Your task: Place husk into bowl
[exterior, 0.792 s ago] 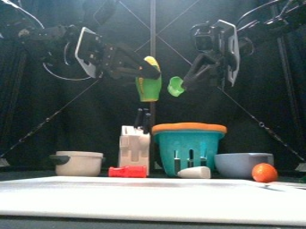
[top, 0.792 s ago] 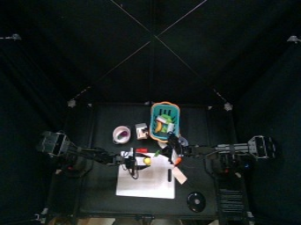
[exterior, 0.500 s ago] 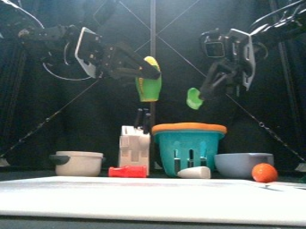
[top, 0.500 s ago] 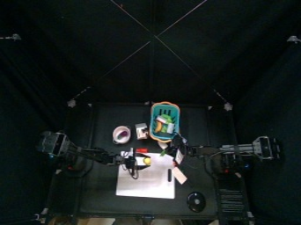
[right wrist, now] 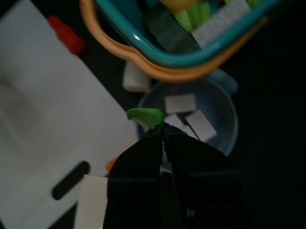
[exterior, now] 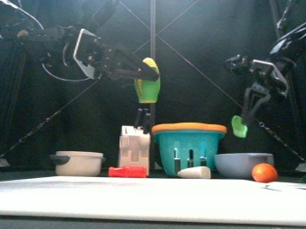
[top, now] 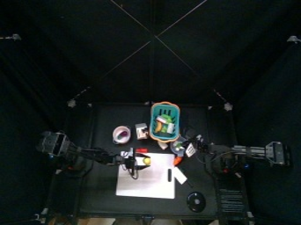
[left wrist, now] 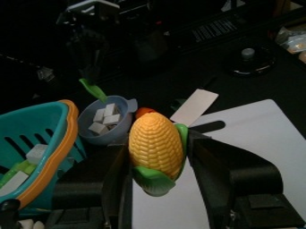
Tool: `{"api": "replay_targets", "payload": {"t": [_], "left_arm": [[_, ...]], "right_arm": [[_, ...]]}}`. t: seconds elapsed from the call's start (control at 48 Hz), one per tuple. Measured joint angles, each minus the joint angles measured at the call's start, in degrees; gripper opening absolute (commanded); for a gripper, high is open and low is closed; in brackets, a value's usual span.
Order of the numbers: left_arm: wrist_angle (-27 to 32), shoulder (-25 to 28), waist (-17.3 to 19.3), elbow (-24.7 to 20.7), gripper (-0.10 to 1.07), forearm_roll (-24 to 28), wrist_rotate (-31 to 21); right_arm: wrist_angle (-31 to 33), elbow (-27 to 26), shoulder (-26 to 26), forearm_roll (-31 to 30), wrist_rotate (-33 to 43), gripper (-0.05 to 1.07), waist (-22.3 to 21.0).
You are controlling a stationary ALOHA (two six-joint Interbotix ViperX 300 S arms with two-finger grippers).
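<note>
My right gripper (exterior: 249,106) is shut on a small green husk piece (exterior: 241,127) and holds it in the air above the grey-blue bowl (exterior: 242,164). In the right wrist view the husk (right wrist: 148,116) hangs at the shut jaws over the bowl (right wrist: 201,118), which holds white pieces. My left gripper (exterior: 131,68) is shut on an ear of corn (exterior: 148,80), yellow with green husk at its base, held high over the table's middle. The left wrist view shows the corn (left wrist: 158,148) between the jaws, and the bowl (left wrist: 107,121) beyond it.
A teal basket (exterior: 189,148) stands behind the white cutting board (exterior: 143,192), with a white knife block (exterior: 134,143), a red object (exterior: 125,171) and a white pot (exterior: 80,163) to its left. An orange piece (exterior: 264,172) lies by the bowl. A knife (top: 168,176) lies beside the board.
My right gripper has moved right and down with the husk, from beside the corn to above the bowl. The left gripper holds the corn in the same place.
</note>
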Motion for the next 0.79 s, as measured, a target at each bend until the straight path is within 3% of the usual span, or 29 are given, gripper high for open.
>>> {"api": "replay_targets", "payload": {"t": [0.479,0.792], "left_arm": [[-0.1,0.0,0.4,0.0,0.65,0.0,0.1],[0.0,0.0,0.3,0.2,0.65,0.0,0.1]], "right_arm": [[-1.0,0.8,4.7,1.6,0.0,0.46,-0.2],[-1.0,0.4,4.7,1.9,0.0,0.72,-0.3]]}}
